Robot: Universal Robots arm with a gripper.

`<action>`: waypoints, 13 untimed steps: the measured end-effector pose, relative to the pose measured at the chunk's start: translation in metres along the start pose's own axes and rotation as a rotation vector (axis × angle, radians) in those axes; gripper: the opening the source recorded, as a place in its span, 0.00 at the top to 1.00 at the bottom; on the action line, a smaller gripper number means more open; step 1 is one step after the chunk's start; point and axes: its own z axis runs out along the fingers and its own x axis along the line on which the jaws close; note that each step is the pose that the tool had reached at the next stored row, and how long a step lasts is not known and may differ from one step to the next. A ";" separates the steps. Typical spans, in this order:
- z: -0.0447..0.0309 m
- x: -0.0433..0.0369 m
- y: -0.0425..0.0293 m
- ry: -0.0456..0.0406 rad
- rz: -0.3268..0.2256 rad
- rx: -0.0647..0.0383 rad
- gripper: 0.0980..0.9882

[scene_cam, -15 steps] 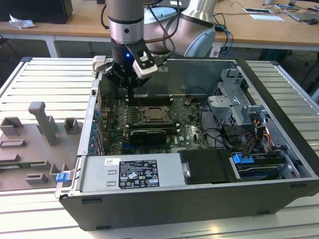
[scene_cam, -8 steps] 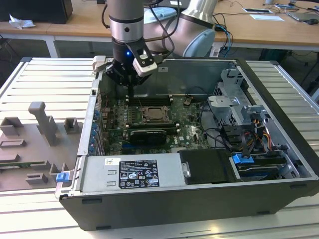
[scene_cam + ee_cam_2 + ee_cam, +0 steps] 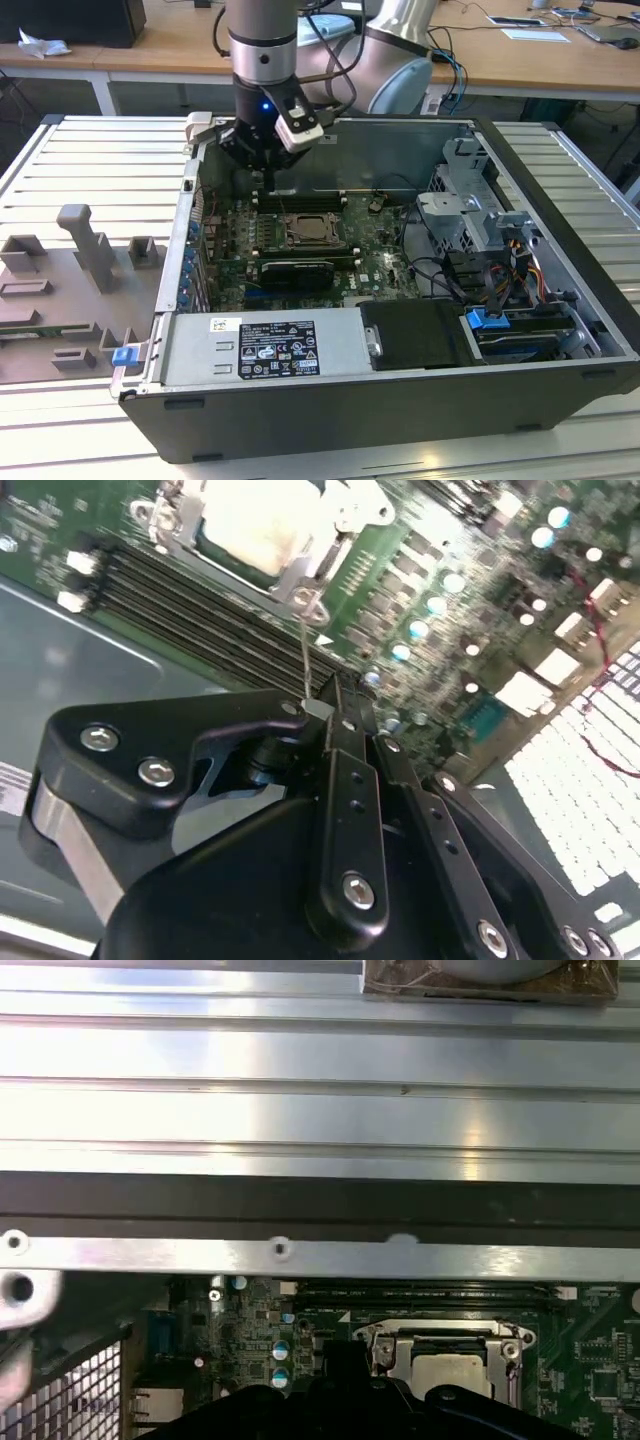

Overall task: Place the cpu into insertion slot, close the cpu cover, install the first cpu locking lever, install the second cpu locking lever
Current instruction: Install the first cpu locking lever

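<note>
Second wrist view: the black gripper [image 3: 318, 712] pinches shut on a thin silver wire locking lever [image 3: 304, 655]. The pale square cpu [image 3: 255, 530] lies socketed under its silver frame cover [image 3: 296, 577]. The wire looks springy and slippery, probably best gripped near its tip.

Arm [image 3: 262, 40] upright, hand [image 3: 262, 172] lowered, fingers [image 3: 346, 780] pinched together

No print could be read; the black-and-white label [image 3: 277, 349] on the power supply [image 3: 195, 352] bore lettering too small.
</note>
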 end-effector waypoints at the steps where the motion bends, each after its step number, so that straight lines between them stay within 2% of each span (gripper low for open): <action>1: 0.0005 -0.0053 0.0001 0.0002 0.000 0.000 0.99; 4: 0.0021 -0.0187 0.0001 0.0005 0.000 0.000 0.99; 6: 0.0042 -0.0336 -0.0001 0.0003 0.000 0.000 0.99; 8: 0.0056 -0.0386 -0.0003 0.0004 0.000 -0.002 0.99; 9: 0.0058 -0.0393 -0.0004 0.0004 0.000 -0.006 0.99; 10: 0.0062 -0.0396 -0.0004 0.0003 0.000 -0.016 0.99; 11: 0.0085 -0.0407 -0.0004 -0.0001 -0.001 -0.025 0.99; 12: 0.0164 -0.0452 -0.0008 0.0001 -0.001 -0.025 0.99; 13: 0.0186 -0.0456 -0.0009 0.0001 -0.001 -0.025 0.99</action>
